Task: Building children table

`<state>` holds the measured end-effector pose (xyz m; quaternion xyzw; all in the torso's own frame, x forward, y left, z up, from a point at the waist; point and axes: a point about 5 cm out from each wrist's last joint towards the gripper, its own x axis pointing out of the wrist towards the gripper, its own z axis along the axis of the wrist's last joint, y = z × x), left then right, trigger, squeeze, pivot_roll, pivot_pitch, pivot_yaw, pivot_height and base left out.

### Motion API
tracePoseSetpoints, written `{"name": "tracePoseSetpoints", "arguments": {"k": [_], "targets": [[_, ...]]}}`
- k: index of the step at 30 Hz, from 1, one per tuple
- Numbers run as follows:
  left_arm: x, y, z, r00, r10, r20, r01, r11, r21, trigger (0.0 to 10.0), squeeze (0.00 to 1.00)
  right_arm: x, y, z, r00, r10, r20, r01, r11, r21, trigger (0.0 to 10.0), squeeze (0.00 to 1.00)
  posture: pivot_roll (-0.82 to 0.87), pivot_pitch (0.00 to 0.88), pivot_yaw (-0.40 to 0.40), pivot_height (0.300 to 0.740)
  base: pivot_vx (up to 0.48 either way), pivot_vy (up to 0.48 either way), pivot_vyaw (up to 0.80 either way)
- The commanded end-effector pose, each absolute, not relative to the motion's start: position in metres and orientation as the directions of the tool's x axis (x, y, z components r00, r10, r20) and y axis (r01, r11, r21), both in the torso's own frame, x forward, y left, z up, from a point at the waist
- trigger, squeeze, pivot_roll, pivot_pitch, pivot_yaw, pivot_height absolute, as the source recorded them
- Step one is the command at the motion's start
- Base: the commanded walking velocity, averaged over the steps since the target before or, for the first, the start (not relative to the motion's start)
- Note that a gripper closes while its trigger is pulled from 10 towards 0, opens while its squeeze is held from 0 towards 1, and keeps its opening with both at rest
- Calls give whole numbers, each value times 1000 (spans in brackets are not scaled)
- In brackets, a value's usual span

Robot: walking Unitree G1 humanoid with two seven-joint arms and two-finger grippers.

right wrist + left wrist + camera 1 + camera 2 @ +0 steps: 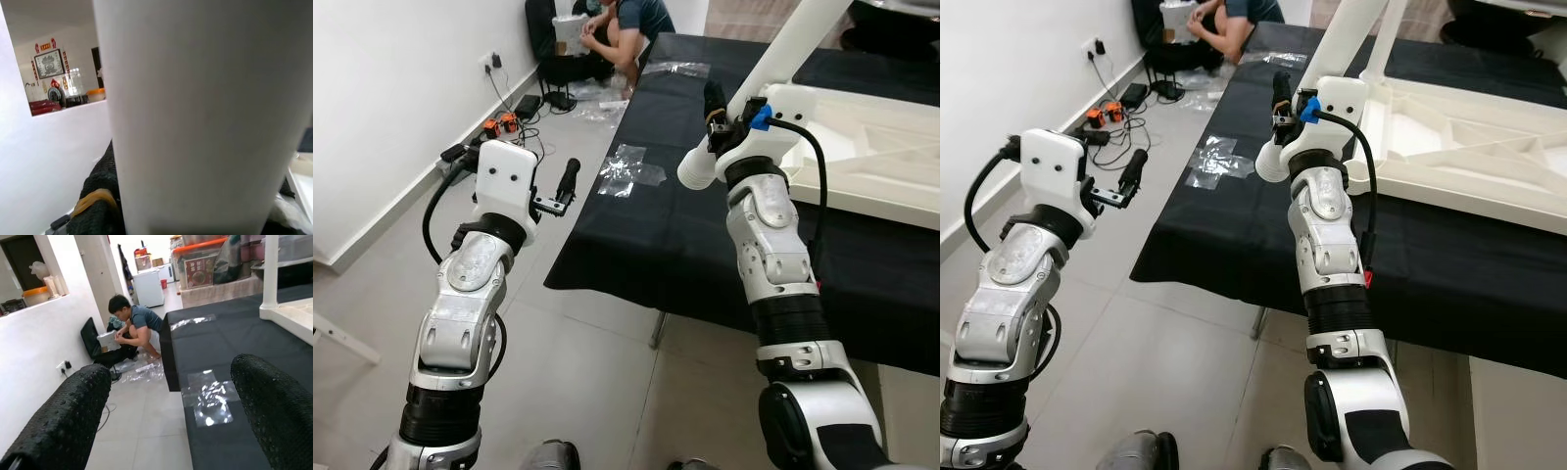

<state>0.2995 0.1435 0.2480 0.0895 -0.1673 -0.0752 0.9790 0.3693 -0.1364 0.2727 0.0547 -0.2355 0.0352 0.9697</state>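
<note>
Black fingers spread wide on the left gripper, holding nothing, hovering over the floor just off the black-clothed table. Plastic bags glint on the cloth. Right gripper is clamped on the white table leg, its lower end free beside the upturned white tabletop.

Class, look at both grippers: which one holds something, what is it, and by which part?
The right gripper holds the white table leg near its lower end, which is clear of the upturned tabletop. The left gripper is open and holds nothing.
</note>
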Motion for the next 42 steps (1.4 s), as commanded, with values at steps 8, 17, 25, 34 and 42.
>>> {"name": "tracePoseSetpoints", "arguments": {"k": [8, 17, 25, 34, 42], "targets": [[298, 147, 247, 942, -160, 295, 105, 975, 193, 10000, 0, 368, -132, 274, 888, 61, 455, -106, 992, 75, 10000, 0, 81, 86, -32, 740, 397, 0, 0], [297, 147, 246, 944, -158, 291, 104, 976, 194, 10000, 0, 366, -133, 272, 891, 58, 450, -106, 991, 82, 10000, 0, 78, 89, -33, 740, 402, 0, 0], [296, 149, 247, 948, -138, 287, 83, 977, 195, 10000, 0, 362, -137, 267, 899, 48, 436, -88, 993, 73, 10000, 0, 81, 95, -30, 740, 364, 0, -745], [296, 147, 247, 952, -132, 275, 85, 981, 176, 10000, 0, 360, -139, 268, 901, 38, 433, -75, 995, 68, 10000, 0, 82, 101, -34, 740, 0, 0, 0], [291, 144, 242, 956, -143, 257, 105, 982, 156, 10000, 0, 372, -131, 258, 941, 162, 296, -161, 986, -28, 10000, 0, 81, 112, -39, 740, 0, 0, 0]]}}
